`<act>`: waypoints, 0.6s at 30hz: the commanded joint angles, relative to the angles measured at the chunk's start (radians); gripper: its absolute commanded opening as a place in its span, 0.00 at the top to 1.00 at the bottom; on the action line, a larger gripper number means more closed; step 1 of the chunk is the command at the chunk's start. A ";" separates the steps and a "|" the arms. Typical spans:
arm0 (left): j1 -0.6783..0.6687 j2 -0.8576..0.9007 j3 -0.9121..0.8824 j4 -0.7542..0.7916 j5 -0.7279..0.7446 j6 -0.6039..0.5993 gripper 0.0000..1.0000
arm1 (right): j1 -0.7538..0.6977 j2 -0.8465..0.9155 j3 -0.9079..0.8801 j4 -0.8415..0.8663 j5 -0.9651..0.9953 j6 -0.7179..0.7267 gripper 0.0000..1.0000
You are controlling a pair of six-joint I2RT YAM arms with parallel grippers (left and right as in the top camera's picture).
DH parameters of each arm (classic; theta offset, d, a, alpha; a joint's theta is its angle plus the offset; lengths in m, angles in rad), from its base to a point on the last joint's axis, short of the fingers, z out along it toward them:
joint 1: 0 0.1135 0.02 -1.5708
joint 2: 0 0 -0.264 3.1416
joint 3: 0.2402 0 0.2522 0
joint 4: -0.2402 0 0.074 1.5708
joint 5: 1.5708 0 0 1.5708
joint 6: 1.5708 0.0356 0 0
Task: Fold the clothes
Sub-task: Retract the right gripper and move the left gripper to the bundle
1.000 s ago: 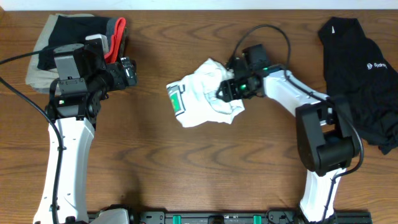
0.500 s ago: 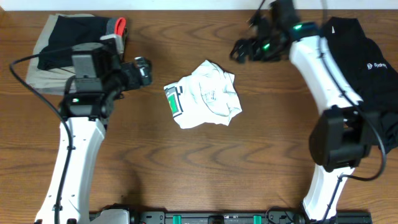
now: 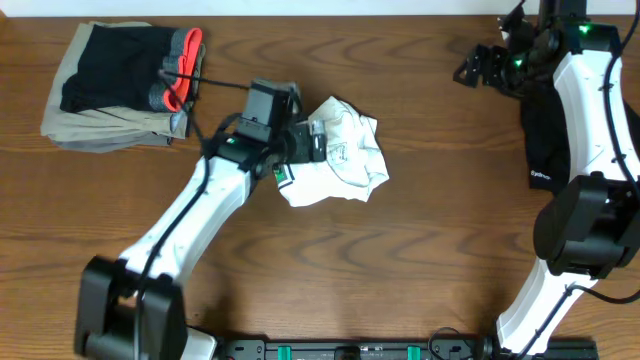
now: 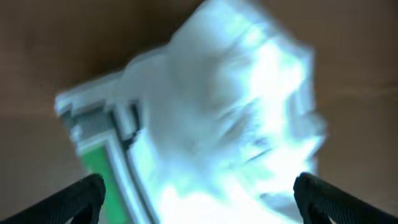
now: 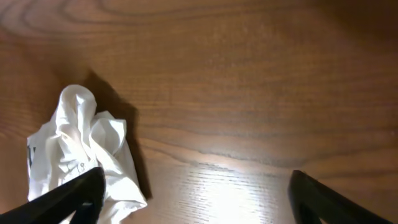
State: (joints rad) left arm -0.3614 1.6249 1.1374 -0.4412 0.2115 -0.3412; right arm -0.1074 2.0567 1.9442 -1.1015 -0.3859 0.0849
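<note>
**Overhead**
- Table [image 3: 420,250]: brown wood grain.
- T-shirt [image 3: 350,150]: white, crumpled in a heap near the table's centre, not folded. A green-and-grey graphic [image 3: 283,168] is shown at its left edge.
- Left gripper [image 3: 313,141]: set over the upper left part of the T-shirt, on an arm reached in from the lower-left base. Whether cloth is touched cannot be told from this view.
- Right gripper [image 3: 468,70]: held above the far right part of the table, pointed left, well apart from the T-shirt.
- Black top [image 3: 538,130]: laid at the right edge, partly covered by the right arm.
- Stack [image 3: 110,90]: folded beige, black and grey-red garments, placed in the far left corner, well apart from the T-shirt.

**Left wrist**
- The picture is blurred.
- The T-shirt is seen filling most of the frame, directly below the camera, with the graphic at lower left.
- Two dark fingertips [image 4: 81,196] are seen at the bottom corners, spread wide, with nothing clasped between them. The left gripper is released.

**Right wrist**
- Bare wood is seen across most of the frame.
- The T-shirt lies at lower left, rumpled, with a shadow cast on its right.
- Fingertips [image 5: 320,193] are seen at the bottom corners, far apart, with nothing between them. The right gripper is released and empty.
</note>
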 commanded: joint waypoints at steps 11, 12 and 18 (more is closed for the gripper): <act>0.076 0.016 0.006 -0.238 -0.053 0.131 0.29 | 0.021 -0.009 -0.009 0.031 0.021 -0.024 0.28; 0.081 0.016 -0.003 -0.238 -0.056 0.139 0.38 | 0.024 -0.009 -0.009 0.035 0.021 -0.024 0.30; 0.088 0.040 -0.039 -0.198 -0.057 0.139 0.80 | 0.051 -0.009 -0.010 0.068 0.023 -0.023 0.35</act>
State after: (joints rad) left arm -0.2768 1.6531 1.1233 -0.6430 0.1711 -0.2253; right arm -0.0750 2.0567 1.9400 -1.0424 -0.3656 0.0673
